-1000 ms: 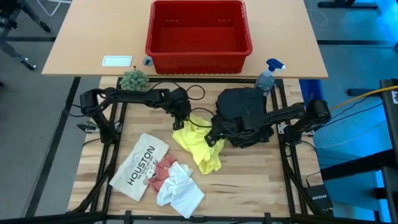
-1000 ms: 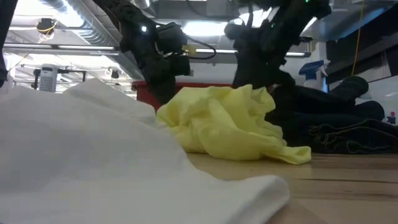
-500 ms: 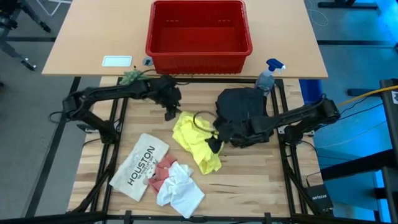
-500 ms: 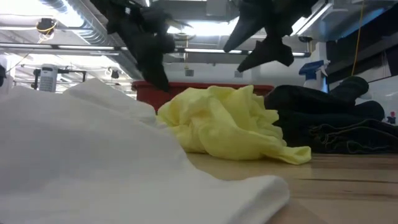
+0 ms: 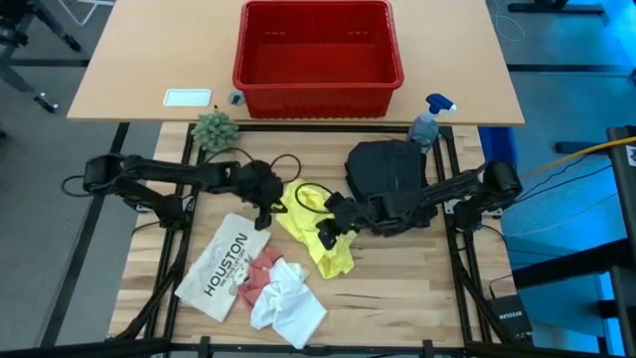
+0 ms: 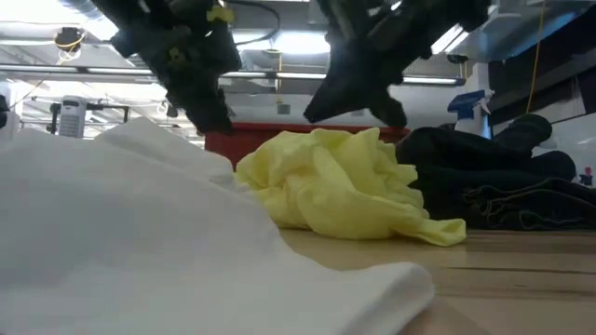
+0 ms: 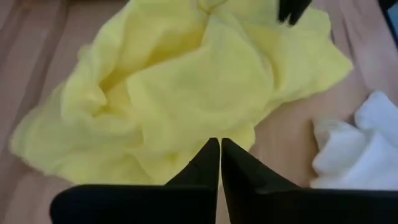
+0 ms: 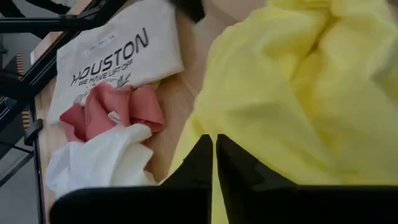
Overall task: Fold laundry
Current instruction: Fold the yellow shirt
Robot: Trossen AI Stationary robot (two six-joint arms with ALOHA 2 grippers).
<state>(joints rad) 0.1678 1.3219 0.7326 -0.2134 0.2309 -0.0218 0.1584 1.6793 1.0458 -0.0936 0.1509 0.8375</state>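
1. Looking straight down, the high view alone shows the full layout: yellow T-shirt (image 5: 316,231) crumpled mid-table, black trousers (image 5: 390,179) heaped just beside it toward the right arm, pink cloth (image 5: 258,270) and white cloth (image 5: 288,301) bunched together near the front edge, touching the flat HOUSTON item (image 5: 223,265).
2. Same view: left gripper (image 5: 266,211) sits at the T-shirt's left edge, right gripper (image 5: 326,235) over its right side. Red basket (image 5: 317,58) is on the far bench; spray bottle (image 5: 428,121) and a green fuzzy ball (image 5: 213,129) are at the work table's far edge.
3. Left wrist view gives what the overhead can't: left gripper's fingers (image 7: 205,165) pressed together, nothing between them, tips pointing at the T-shirt (image 7: 186,93); white cloth (image 7: 357,149) at the side.
4. Right wrist view: right gripper's fingers (image 8: 200,158) also pressed together, empty, above the shirt's edge (image 8: 298,93). HOUSTON print (image 8: 115,59), pink cloth (image 8: 112,112) and white cloth (image 8: 102,158) lie beyond.
5. T-shirt is a wrinkled lump, no flat panels, no fold lines.
6. Low view: white fabric (image 6: 140,242) fills the foreground and blocks the pink cloth; both grippers are dark blurs above the T-shirt (image 6: 345,186), fingers unreadable. Trousers (image 6: 503,181) cut off at the frame edge.
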